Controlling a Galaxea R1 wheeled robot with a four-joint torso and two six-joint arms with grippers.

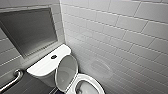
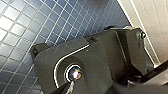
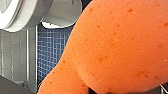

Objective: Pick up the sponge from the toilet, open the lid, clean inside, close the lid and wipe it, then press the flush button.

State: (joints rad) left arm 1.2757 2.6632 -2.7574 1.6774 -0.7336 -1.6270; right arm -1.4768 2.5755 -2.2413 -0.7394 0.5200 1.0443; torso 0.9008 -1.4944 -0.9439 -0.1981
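Above the blue-tiled floor (image 3: 50, 52), the sponge (image 3: 120, 45) sits close at the right end effector, seemingly clamped in it; the left end effector's state cannot be told. With the lid (image 1: 65, 71) raised, the toilet (image 1: 47, 65) wants slow, firm sweeps inside its bowl.

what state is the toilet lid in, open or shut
Open. In the head view the lid stands raised, tilted back toward the tank, and the inside of the bowl is uncovered.
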